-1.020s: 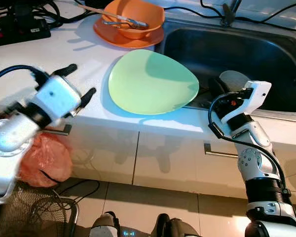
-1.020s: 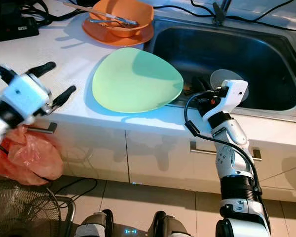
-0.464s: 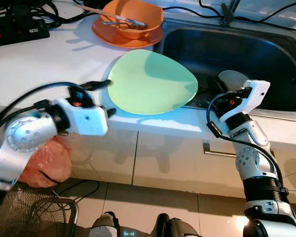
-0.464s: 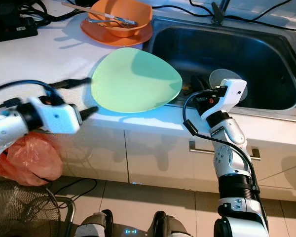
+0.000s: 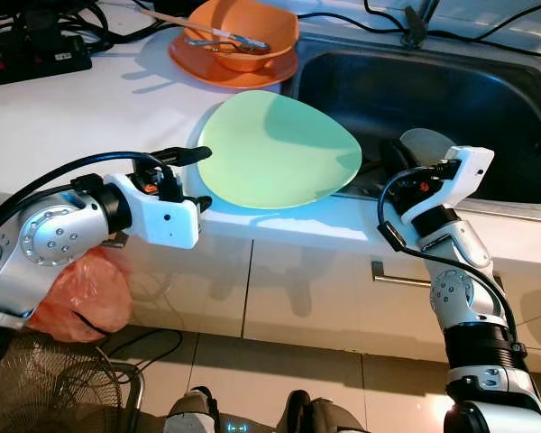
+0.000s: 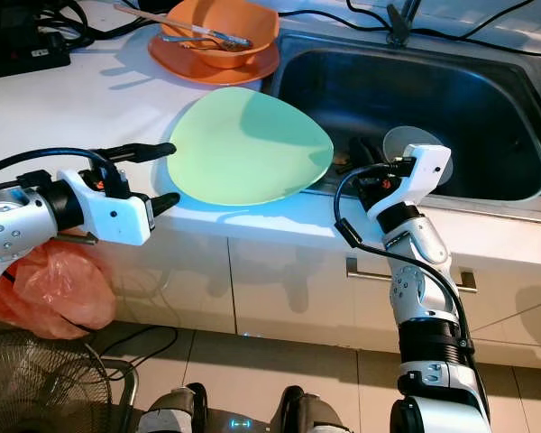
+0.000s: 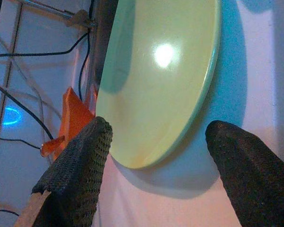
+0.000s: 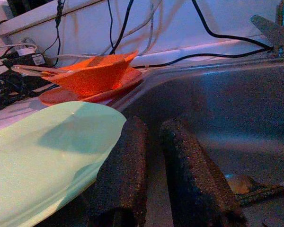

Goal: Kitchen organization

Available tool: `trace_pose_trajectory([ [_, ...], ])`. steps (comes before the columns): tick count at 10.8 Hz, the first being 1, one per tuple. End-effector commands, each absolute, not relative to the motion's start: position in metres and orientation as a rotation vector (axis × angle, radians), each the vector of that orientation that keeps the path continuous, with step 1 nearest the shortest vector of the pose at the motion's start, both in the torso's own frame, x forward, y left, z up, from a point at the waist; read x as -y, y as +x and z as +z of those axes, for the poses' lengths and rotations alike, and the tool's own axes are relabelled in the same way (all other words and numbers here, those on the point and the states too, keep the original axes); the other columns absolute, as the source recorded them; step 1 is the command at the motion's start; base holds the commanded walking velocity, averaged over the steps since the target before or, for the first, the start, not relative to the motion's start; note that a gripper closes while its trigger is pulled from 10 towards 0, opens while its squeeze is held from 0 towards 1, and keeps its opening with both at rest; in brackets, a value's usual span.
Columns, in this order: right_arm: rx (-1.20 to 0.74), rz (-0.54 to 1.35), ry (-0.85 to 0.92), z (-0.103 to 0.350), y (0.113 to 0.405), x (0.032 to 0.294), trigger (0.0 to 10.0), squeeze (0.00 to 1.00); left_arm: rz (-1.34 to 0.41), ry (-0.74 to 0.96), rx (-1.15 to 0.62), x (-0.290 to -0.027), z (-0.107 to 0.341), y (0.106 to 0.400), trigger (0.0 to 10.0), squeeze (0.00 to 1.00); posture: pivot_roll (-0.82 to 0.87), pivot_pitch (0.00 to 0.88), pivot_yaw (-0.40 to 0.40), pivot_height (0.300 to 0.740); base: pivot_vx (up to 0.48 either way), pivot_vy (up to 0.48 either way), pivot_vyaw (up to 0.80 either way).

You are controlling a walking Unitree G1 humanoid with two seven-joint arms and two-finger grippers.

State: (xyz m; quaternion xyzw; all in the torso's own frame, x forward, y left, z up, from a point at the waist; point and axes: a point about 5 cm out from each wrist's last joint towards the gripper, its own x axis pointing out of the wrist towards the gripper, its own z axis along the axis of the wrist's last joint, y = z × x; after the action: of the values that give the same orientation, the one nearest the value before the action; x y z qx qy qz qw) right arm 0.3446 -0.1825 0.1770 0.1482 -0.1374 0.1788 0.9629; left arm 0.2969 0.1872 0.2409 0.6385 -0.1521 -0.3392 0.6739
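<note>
Your left gripper [image 5: 191, 179] reaches in level, fingers spread wide around the green plate's [image 5: 279, 151] near rim. Your right gripper [image 8: 156, 179] rests narrowed at the sink [image 5: 451, 90] edge.

Pale green plate [image 5: 278, 151] flat on white counter, apparently overhanging sink edge.

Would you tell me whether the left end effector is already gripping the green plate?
No, the left end effector is open, its fingers apart beside the green plate.
</note>
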Motion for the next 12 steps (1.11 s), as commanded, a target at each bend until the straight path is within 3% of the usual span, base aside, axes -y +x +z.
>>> trace_pose_trajectory([
  [1,0.238,0.345,0.316,0.166,0.343,0.185,10.0,0.0,-0.803,1.469,0.297,-0.185,0.228,0.299,10.0,0.0,0.23,0.21,-0.058,0.74,0.0,0.0,0.0],
  [12,0.241,0.341,0.319,0.165,0.341,0.184,10.0,0.0,-0.882,1.584,0.286,-0.158,0.224,0.33,10.0,0.0,0.2,0.196,-0.041,0.74,0.0,0.0,0.0],
])
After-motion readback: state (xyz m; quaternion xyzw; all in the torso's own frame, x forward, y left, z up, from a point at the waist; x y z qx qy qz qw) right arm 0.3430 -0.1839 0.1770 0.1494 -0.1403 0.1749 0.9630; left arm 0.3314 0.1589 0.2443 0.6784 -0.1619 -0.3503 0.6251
